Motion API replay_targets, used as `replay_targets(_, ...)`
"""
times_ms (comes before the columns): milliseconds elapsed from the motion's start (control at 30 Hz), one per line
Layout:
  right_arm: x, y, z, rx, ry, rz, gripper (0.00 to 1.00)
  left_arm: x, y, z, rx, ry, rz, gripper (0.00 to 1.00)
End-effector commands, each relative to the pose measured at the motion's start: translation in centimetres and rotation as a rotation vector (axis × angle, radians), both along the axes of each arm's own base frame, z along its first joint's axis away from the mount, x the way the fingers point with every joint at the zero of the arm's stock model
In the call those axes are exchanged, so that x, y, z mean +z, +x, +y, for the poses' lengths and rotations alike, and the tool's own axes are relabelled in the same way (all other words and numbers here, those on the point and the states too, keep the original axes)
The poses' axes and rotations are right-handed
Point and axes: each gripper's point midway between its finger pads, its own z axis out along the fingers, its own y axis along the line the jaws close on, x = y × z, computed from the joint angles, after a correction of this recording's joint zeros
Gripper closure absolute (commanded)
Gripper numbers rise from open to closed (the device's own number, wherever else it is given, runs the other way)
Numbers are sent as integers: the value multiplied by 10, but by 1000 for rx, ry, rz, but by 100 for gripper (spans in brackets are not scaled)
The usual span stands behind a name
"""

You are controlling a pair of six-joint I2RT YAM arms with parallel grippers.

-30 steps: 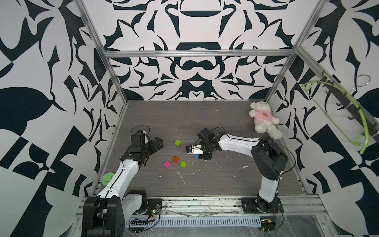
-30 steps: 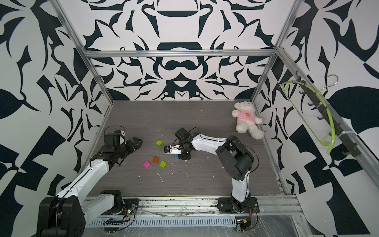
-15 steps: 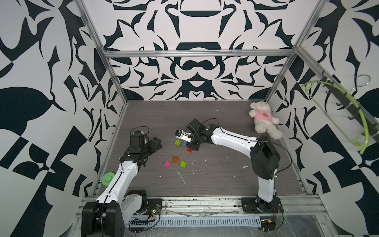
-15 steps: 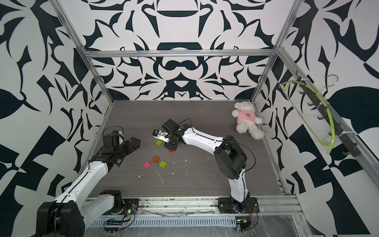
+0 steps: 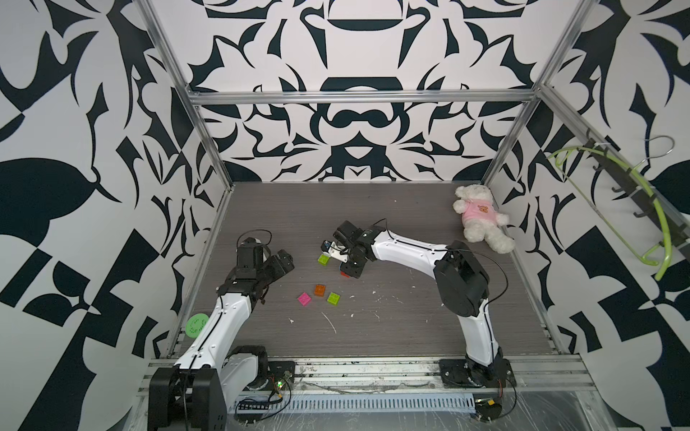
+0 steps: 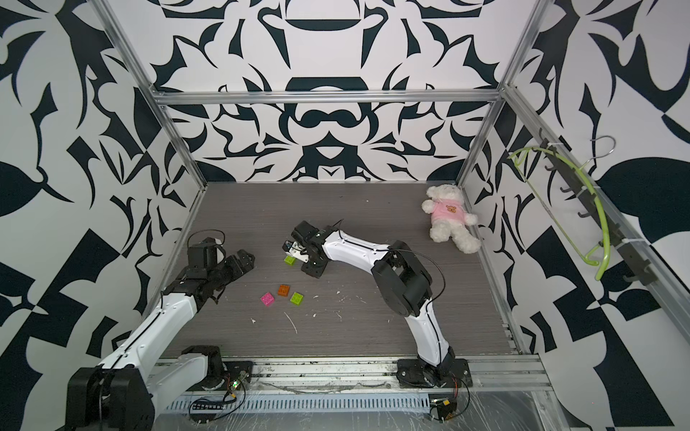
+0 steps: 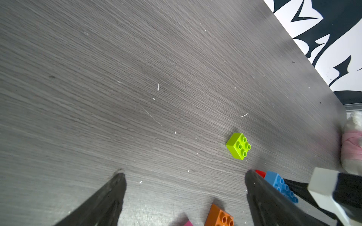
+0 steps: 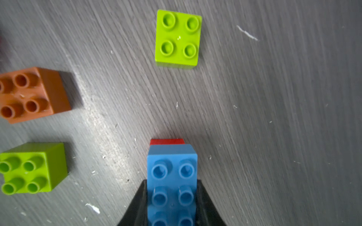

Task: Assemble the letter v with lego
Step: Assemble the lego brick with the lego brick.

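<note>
Since a second ago the right gripper (image 5: 348, 271) has swung to the left across the table (image 5: 410, 336), out toward the far lime brick (image 5: 323, 259) and back a little. The blue brick (image 8: 172, 172) has gone with it. The gripper now stands just beside that lime brick, not touching it. The pink brick (image 5: 304, 299), orange brick (image 5: 319, 290) and near lime brick (image 5: 333, 298) lie where they were, loose and apart, nearer the front. The left gripper (image 5: 284, 262) has barely moved and hangs off to the left.

In both top views the right gripper hides the blue brick, and a sliver of the red brick (image 5: 343, 274) peeks out below it only in the left one. The right wrist view shows the grip: the fingers are closed snugly on the long sides of the blue brick, and the red brick shows beneath its far end. The left wrist view shows the left gripper's fingers (image 7: 109, 195) spread wide with nothing between them, and the teddy bear (image 6: 450, 218) as a blur at the edge. The letter v is not built yet: only blue and red sit together.
</note>
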Motion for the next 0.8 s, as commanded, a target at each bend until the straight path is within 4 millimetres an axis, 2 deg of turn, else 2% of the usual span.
replay_targets(0,18,5,8,-40,31,-22,100,3,0,3,-1,20,7,1)
replay_targets(433,5,4,14,-62,53,5,100,-1,0,5,7,28,18,1)
replay_targets(767,-9,-1,10,-63,46,14,100,-4,1,4,6,28,27,1)
